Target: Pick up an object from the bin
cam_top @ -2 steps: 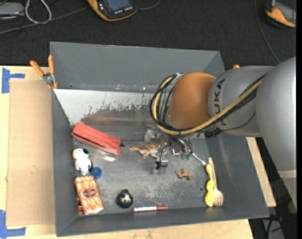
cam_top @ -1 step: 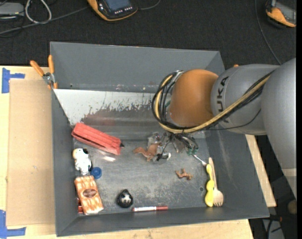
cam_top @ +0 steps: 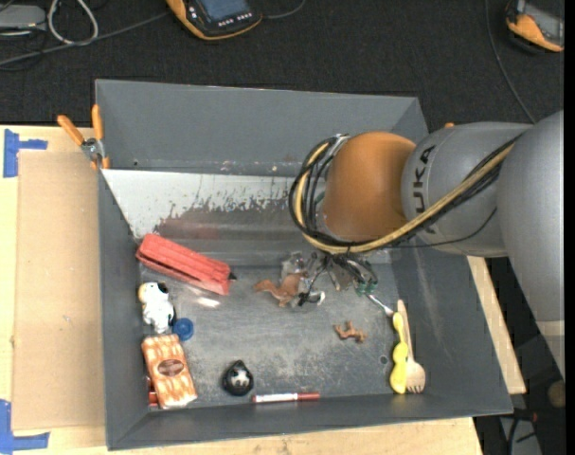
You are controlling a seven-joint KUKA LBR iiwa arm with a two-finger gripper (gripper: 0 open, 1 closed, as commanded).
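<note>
My gripper (cam_top: 310,279) hangs low in the middle of the bin, just under the arm's orange cover. Right beside it on the left, touching or nearly so, lies a small brown toy figure (cam_top: 276,289). Whether that figure is held I cannot tell. A second small brown piece (cam_top: 348,331) lies on the floor to the lower right of the gripper. A yellow brush (cam_top: 401,349) lies further right, near the bin's right wall.
A red ridged block (cam_top: 183,262) lies at the left. Below it are a white and black toy (cam_top: 155,303), a blue cap (cam_top: 182,329) and an orange patterned block (cam_top: 169,370). A black ball (cam_top: 237,378) and a red and white pen (cam_top: 285,397) lie along the front.
</note>
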